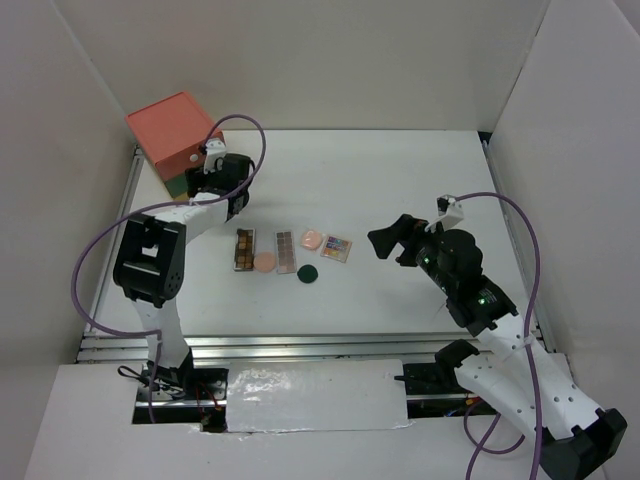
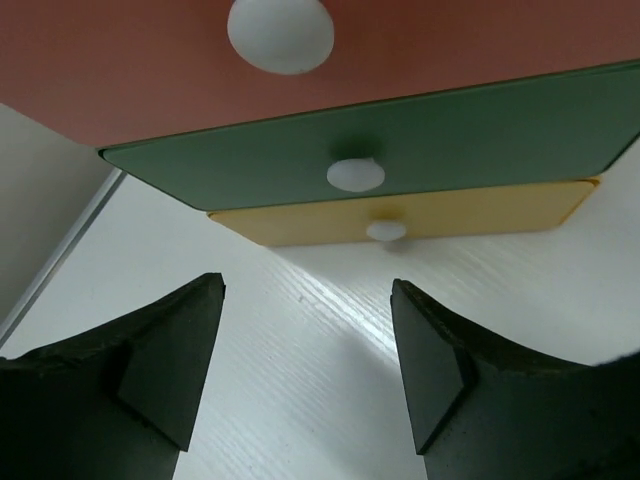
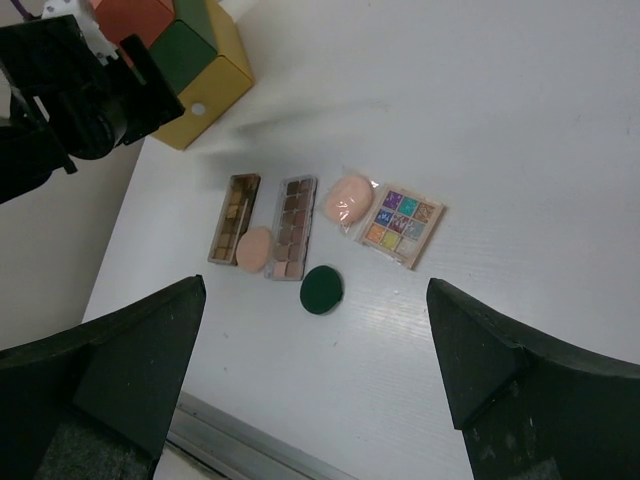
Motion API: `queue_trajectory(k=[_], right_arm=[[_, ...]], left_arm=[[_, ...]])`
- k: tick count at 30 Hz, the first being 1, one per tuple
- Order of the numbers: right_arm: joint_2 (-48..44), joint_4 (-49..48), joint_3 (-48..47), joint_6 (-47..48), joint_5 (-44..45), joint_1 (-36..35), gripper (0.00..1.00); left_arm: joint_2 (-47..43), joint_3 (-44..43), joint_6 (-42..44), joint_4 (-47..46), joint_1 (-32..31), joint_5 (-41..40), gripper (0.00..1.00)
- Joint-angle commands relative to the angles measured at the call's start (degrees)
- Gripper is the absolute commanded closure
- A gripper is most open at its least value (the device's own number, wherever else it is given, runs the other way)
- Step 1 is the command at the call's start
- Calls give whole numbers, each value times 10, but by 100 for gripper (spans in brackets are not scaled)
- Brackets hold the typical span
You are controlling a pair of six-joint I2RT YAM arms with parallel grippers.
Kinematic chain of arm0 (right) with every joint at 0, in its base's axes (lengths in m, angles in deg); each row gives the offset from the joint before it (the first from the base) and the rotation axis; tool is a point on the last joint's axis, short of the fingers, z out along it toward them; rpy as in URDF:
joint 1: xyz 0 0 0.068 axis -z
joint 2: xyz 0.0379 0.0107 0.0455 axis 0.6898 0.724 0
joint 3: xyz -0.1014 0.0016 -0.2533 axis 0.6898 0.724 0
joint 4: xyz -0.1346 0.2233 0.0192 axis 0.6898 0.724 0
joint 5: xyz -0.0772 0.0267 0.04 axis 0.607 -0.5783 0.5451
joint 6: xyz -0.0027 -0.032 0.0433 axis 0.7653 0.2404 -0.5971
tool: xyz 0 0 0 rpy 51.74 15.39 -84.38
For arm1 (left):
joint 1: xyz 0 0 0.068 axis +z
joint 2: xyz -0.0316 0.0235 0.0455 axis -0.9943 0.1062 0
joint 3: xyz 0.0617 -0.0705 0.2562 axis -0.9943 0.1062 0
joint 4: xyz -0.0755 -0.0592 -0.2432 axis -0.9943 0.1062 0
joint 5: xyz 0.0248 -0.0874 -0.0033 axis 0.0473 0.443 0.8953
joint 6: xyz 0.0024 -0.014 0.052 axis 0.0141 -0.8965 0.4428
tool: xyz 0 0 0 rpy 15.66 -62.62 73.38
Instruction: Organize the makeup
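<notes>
Mid-table, two brown palettes [image 1: 244, 249] lie parallel, long axes near-to-far, dark-green disc [image 1: 308, 272] beside; left gripper [image 2: 307, 290], spread wide and empty, faces seemingly closed drawer chest [image 2: 460, 140]; right gripper [image 3: 315, 288] spread, empty too.

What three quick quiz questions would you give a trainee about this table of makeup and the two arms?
1. True or false: the right pincer is shut.
2. Count: how many round discs lie on the table?
3. Fill in: the drawer chest has a red drawer on top, a ____ one in the middle and a yellow one at the bottom.

Key
1. False: it is open and holds nothing.
2. Three: one peach, one pink, one dark green.
3. Green.
</notes>
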Motion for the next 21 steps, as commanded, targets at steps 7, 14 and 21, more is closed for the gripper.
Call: queue_trajectory(k=[7, 14, 21], right_arm=[[-10, -36, 5, 5, -11, 3, 0], [-3, -43, 8, 3, -22, 4, 0], [3, -46, 8, 2, -22, 3, 0]], left_arm=[[48, -11, 74, -171, 6, -62, 15], [69, -13, 95, -217, 10, -63, 18], [86, -27, 120, -253, 13, -71, 25]])
